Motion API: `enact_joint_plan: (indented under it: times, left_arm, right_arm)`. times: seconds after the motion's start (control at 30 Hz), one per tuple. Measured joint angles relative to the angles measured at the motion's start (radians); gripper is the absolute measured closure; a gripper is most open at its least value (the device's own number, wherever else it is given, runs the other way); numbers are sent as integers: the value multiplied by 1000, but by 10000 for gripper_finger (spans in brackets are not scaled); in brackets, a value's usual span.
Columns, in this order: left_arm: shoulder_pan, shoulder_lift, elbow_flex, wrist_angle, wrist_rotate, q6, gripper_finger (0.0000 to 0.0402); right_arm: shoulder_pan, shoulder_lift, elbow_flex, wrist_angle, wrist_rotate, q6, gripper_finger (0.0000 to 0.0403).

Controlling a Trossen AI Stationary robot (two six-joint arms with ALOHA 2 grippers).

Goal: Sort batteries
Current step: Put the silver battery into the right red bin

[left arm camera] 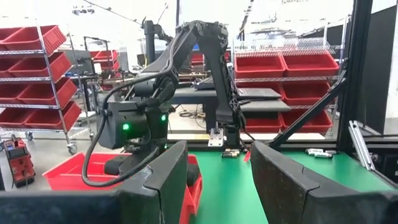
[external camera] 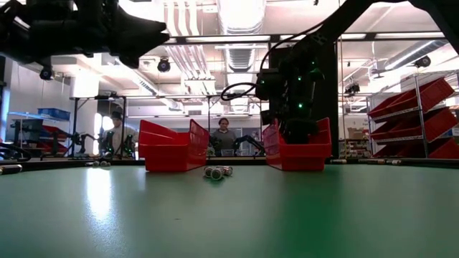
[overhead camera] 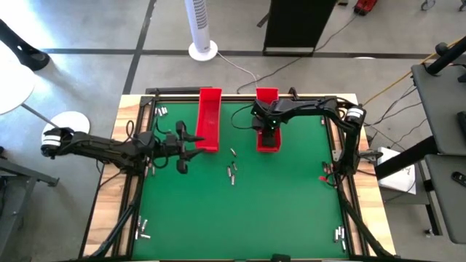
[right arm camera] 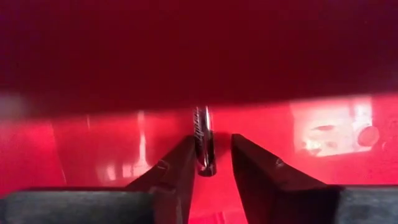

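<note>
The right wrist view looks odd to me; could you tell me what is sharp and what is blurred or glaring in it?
Right wrist view: the battery between the right gripper fingers is fairly sharp; the red tray interior is soft, with white glare patches. Low view: the ceiling lights leave a pale sheen on the green mat.

Grey concrete floor (overhead camera: pixel 87 29), white tower fan (overhead camera: pixel 200 25) (standing behind the table), shelving with red bins (left arm camera: pixel 37 74), bright ceiling lights (external camera: pixel 143 11)

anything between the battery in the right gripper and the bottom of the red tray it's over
Nothing visible. The right gripper is down inside the right red tray, the battery between its fingers, only bare red tray floor around it.
</note>
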Motion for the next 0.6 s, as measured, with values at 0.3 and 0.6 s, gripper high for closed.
enact_joint_plan:
  times: [0.3, 0.6]
  left_arm:
    - [-2, -31, 0, -9, 28, -4, 244]
    - [-2, -34, 0, -27, 26, 1, 244]
  right_arm:
    - [12, -36, 119, -179, 60, 15, 276]
    - [86, -162, 278, -346, 62, 211, 271]
